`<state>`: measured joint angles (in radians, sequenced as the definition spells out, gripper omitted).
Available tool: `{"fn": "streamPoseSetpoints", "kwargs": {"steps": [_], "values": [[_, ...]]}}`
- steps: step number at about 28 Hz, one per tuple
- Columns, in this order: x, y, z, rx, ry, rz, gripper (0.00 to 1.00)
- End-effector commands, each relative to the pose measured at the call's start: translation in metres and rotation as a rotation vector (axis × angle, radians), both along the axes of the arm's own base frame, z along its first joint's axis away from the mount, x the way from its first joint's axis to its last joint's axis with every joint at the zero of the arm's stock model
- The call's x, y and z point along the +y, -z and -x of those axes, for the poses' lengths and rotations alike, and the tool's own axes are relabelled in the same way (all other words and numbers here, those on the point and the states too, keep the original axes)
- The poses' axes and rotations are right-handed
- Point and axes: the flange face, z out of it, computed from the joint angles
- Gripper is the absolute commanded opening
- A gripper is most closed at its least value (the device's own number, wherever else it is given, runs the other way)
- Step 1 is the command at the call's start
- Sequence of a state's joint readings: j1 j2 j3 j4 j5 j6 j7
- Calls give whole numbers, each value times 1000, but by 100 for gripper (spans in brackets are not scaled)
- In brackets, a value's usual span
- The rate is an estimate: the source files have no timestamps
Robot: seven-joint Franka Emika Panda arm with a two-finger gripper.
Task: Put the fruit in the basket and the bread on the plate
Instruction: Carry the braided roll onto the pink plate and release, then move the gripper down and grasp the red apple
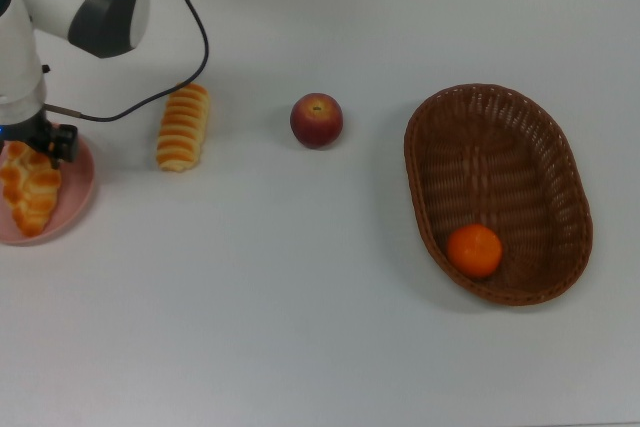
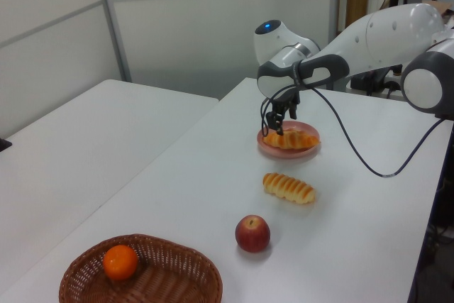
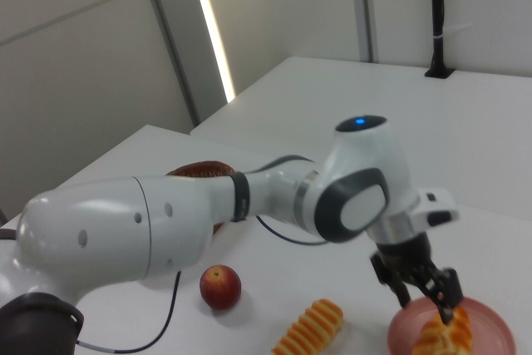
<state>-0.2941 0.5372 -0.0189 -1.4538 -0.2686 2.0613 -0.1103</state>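
Observation:
The braided bread roll lies on the pink plate at the top view's left edge. My gripper hovers just above the roll's end, open, with nothing between its fingers. The ridged bread roll rests on the table right of the plate in the top view. The dark red apple sits further right, also on the table. The orange mandarin lies inside the wicker basket at the top view's right. In the right view the arm hides most of the basket.
The arm's black cable loops over the table behind the ridged roll. A second white table stands at the left view's left. The white tabletop stretches between plate and basket.

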Motion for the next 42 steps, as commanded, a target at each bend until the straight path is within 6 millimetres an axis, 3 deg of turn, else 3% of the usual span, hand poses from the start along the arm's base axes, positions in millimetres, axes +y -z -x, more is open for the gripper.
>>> {"fn": "streamPoseSetpoints", "kwargs": {"steps": [1,4,5,8,9,17,25,28,35,42], "values": [[79,-16,-13,26,-100,-45,100],[127,-16,-15,72,-157,-65,100],[152,-23,-12,102,-186,-76,100],[192,-26,-4,176,-231,-91,100],[220,-27,3,235,-263,-97,100],[309,-23,36,448,-367,-76,100],[389,0,66,582,-474,-20,100],[405,8,73,604,-499,2,100],[420,31,75,633,-523,30,100],[416,60,69,659,-539,99,100]]}}
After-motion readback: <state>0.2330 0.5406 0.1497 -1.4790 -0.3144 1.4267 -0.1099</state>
